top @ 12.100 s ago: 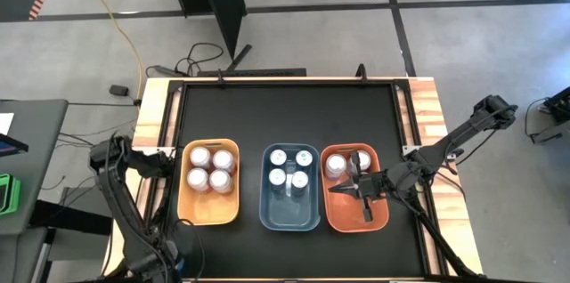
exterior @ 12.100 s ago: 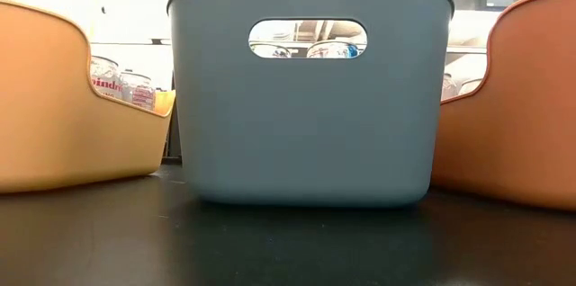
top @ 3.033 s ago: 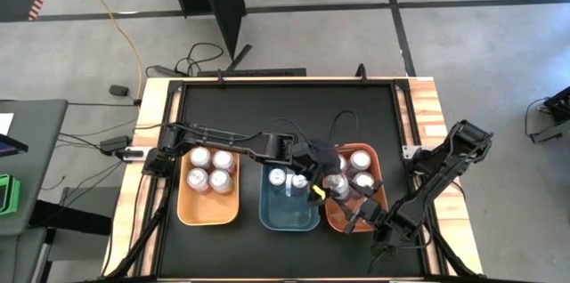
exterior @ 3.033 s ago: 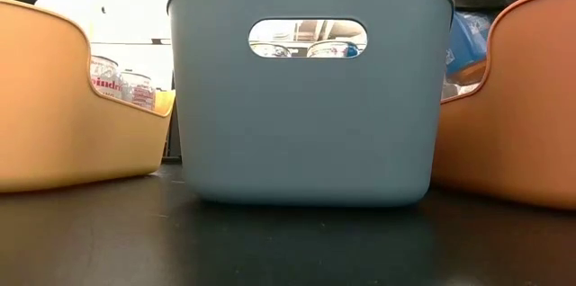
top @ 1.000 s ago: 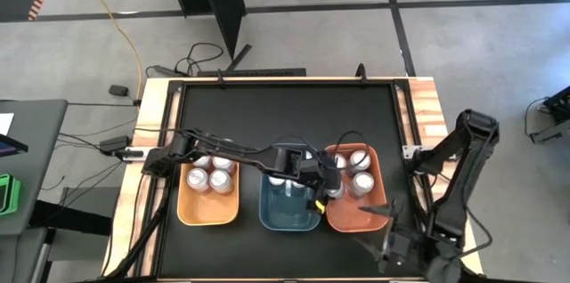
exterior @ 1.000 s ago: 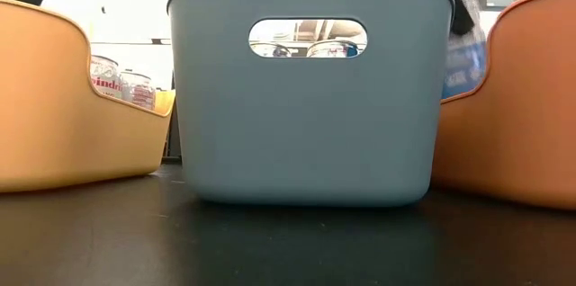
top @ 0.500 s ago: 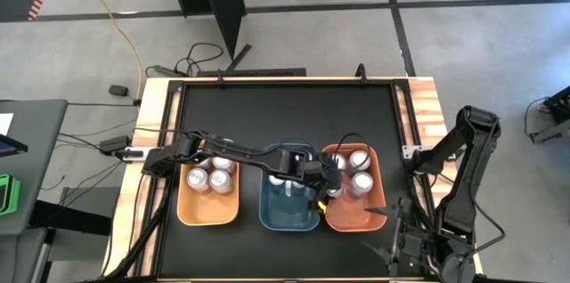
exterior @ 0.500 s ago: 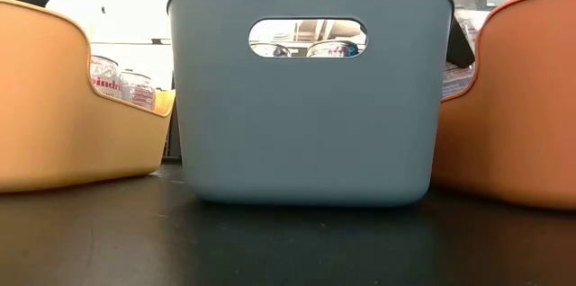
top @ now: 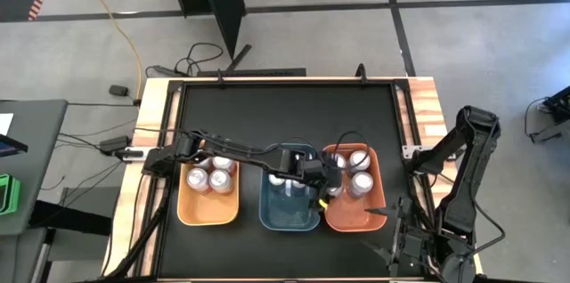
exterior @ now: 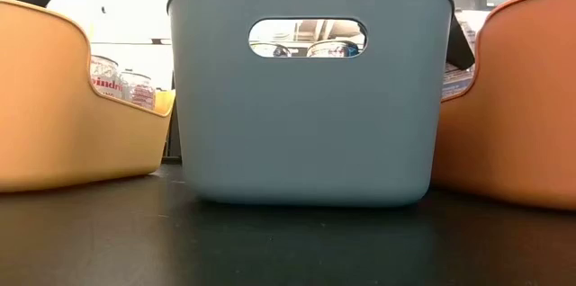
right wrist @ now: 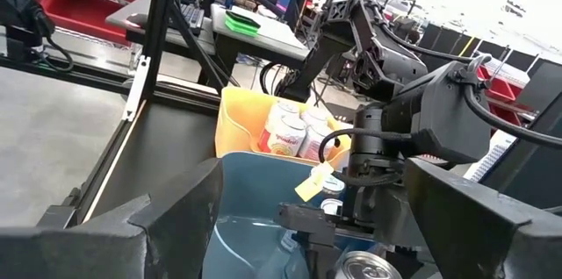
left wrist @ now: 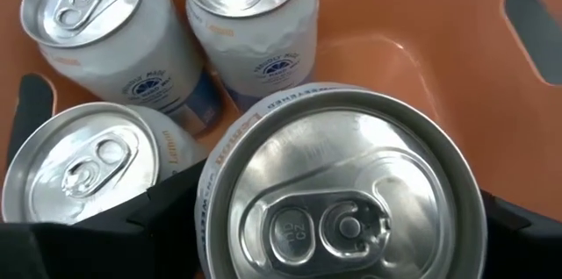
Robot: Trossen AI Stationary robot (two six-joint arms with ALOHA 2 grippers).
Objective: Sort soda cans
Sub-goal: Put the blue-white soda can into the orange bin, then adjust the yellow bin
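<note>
High view. Table (top: 285,114): black top with three bins in a row near its front edge. Yellow-orange bin (top: 208,205) on the left: holds cans with red bodies (top: 219,181), standing upright. Blue bin (top: 289,216) in the middle: cans inside, partly covered by the left arm. Red-orange bin (top: 356,214) on the right: silver-topped cans (top: 360,159) upright in its far half. Left gripper (top: 328,183): reaches across the blue bin and sits over the near-left part of the red-orange bin, above a can there. Right gripper (top: 389,230): pulled back to the table's front right corner, one finger over the near-right part of the red-orange bin.

Low view. Blue bin (exterior: 310,124) fills the middle, can tops visible through its handle slot. Yellow-orange bin (exterior: 63,115) to one side, red-lettered cans (exterior: 108,77) showing over its dipped rim. Red-orange bin (exterior: 513,106) to the other side. Dark parts of the left arm stand above the blue bin's rim; the gripper itself is hidden.

Left wrist view. Large can top (left wrist: 342,191): directly below the camera, between the two dark fingers (left wrist: 167,213), which stand wide at its sides; whether they still press it cannot be told. Three more white-bodied cans (left wrist: 250,25) upright just beside it, on the red-orange bin floor (left wrist: 421,68).

Right wrist view. Right gripper fingers (right wrist: 176,218): spread apart, holding nothing. Beyond them the blue bin (right wrist: 255,200), the yellow-orange bin (right wrist: 241,117) with red cans (right wrist: 290,134), and the left arm (right wrist: 413,130) bent over the bins.
</note>
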